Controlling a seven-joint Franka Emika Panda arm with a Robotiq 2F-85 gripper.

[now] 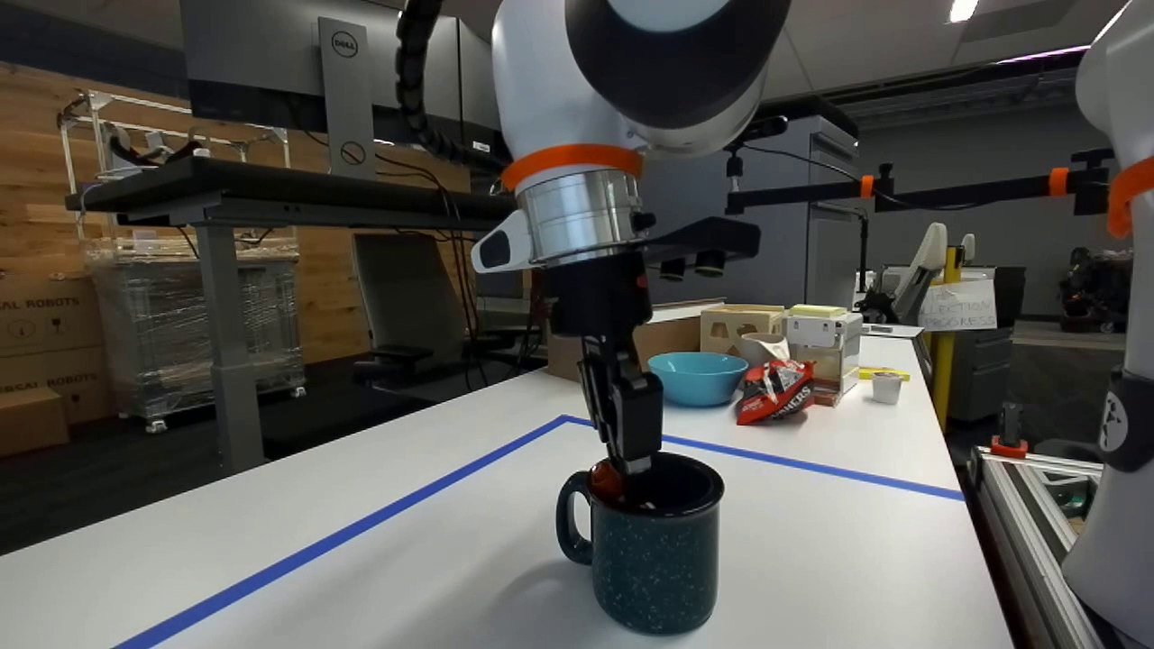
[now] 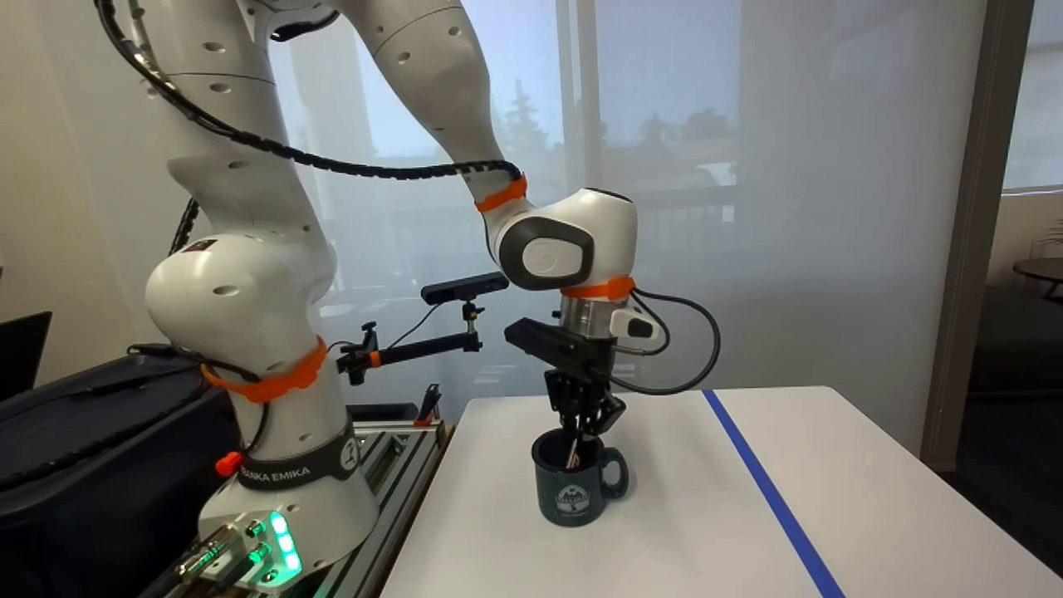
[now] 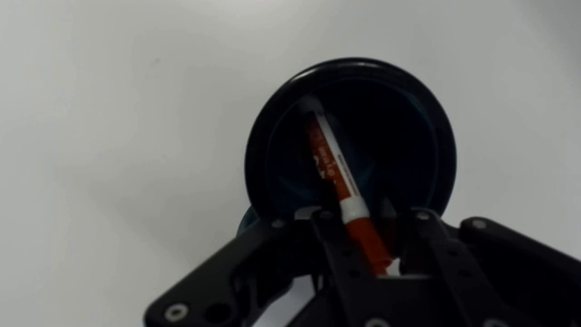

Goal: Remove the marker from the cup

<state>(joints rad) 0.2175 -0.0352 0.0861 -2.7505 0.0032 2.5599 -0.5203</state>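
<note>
While tool (image 3: pixel 363 206) hangs at mouth of upright cup (image 1: pixel 656 568), jaws apart, orange marker (image 3: pixel 342 184) leans inside, between them; blue bowl (image 1: pixel 697 379) far along worktop (image 1: pixel 433 559).

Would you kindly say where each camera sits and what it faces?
In an exterior view: low, facing along the table; arm and gripper show.
In an exterior view: above the table, facing the window; base, arm, gripper show.
Wrist view: above the cup, facing down at the marker; fingers show.
Both exterior views share cup, gripper, table.
</note>
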